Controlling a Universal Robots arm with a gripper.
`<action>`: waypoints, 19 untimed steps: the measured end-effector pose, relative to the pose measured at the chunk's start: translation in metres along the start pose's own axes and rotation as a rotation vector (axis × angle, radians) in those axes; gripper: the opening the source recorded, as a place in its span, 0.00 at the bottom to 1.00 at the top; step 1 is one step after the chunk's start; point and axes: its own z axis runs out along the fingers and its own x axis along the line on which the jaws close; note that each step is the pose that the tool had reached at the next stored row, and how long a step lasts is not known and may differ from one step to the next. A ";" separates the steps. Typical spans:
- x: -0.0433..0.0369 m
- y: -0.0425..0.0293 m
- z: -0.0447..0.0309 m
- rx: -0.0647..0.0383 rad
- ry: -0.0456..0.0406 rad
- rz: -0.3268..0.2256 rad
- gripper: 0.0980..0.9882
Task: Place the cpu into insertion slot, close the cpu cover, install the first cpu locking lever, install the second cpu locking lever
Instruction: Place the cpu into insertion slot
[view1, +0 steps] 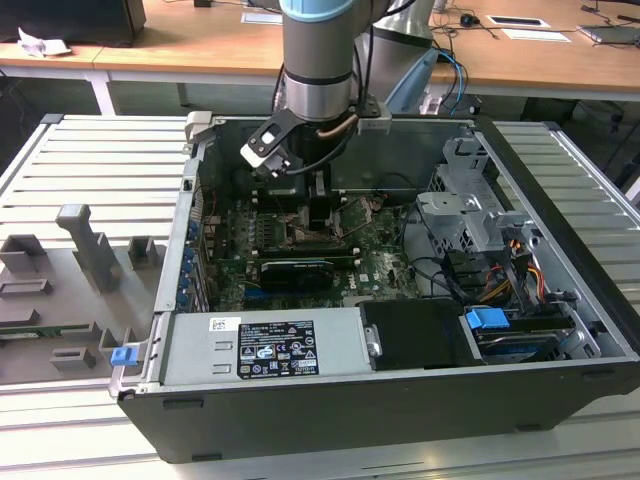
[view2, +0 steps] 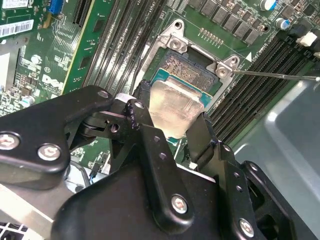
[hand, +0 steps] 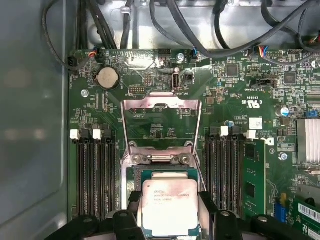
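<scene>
My gripper (view2: 172, 106) is shut on the cpu (view2: 176, 105), a pale metal-faced square chip, with one black finger on each of two opposite edges. In both wrist views the chip sits partly over the insertion slot (view2: 183, 63), whose dark pin field still shows past one chip edge; I cannot tell whether they touch. The cpu cover (hand: 162, 103), a metal frame with a square window, is swung open and stands raised beyond the slot's hinge. The cpu (hand: 169, 205) shows between the fingers (hand: 131, 199). In the exterior view the gripper (view1: 305, 205) reaches down into the open computer case.
Long black memory slots (hand: 92, 175) flank the socket on both sides. A thin metal lever rod (view2: 280, 75) sticks out beside the socket frame. Cables (hand: 200, 30) run along the case wall. A drive cage (view1: 470, 215) and power supply (view1: 270, 345) crowd the case.
</scene>
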 end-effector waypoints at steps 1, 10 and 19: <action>0.0000 -0.0001 0.0018 0.000 0.0000 0.000 0.49; 0.0000 -0.0003 0.0052 0.000 0.0001 0.000 0.49; 0.0001 -0.0005 0.0106 0.000 0.0000 0.000 0.49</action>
